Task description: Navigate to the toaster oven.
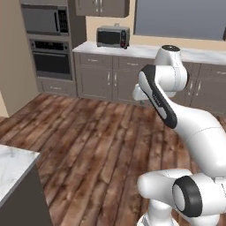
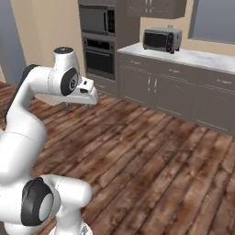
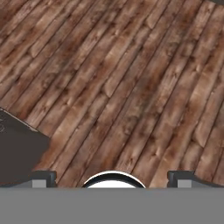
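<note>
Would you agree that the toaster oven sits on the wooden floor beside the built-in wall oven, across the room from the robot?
Not quite: the toaster oven sits on the white countertop above the grey cabinets, not on the floor, as the left base view shows. It is beside the wall oven, across the room.

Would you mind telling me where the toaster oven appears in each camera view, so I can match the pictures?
Left base view: toaster oven at top centre, on the white counter, right of the wall oven.
Right base view: top right of centre, on the same counter's left end.
Hand view: not in it; wooden floor.
Shared landmark: the wall oven.
</note>
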Controlling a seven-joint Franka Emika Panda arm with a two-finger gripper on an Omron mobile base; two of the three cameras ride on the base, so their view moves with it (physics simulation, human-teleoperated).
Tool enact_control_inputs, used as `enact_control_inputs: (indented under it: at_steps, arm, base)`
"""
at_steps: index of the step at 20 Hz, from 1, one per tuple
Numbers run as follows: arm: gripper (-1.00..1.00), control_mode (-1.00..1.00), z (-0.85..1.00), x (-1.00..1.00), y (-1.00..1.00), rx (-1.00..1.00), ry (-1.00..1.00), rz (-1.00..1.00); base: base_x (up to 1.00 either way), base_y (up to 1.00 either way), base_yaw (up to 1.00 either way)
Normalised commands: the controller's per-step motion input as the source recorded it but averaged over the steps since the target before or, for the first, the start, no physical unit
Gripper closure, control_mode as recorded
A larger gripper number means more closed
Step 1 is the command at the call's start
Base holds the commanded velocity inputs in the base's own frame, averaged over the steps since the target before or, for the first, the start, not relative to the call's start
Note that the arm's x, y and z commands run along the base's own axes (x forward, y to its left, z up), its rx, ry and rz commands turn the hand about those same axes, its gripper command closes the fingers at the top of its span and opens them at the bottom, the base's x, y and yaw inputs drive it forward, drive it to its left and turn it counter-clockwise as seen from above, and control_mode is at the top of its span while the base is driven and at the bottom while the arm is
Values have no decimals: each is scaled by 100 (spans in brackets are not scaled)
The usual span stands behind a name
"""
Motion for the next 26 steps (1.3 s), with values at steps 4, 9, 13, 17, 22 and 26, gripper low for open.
enact_control_inputs:
  at_steps: [4,9,13,17,22,26]
  arm:
    - [-100,100,0,0,0,0,0,0]
    - [-100,100,0,0,0,0,0,0]
    - [-100,100,0,0,0,0,0,0]
    - [-100,100,0,0,0,0,0,0]
    - [-100,100,0,0,0,0,0,0]
    - [-100,100,0,0,0,0,0,0]
  base:
    - [100,0,0]
    - [100,0,0]
    - [100,0,0]
    - [100,0,0]
    - [100,0,0]
    - [100,11,-2]
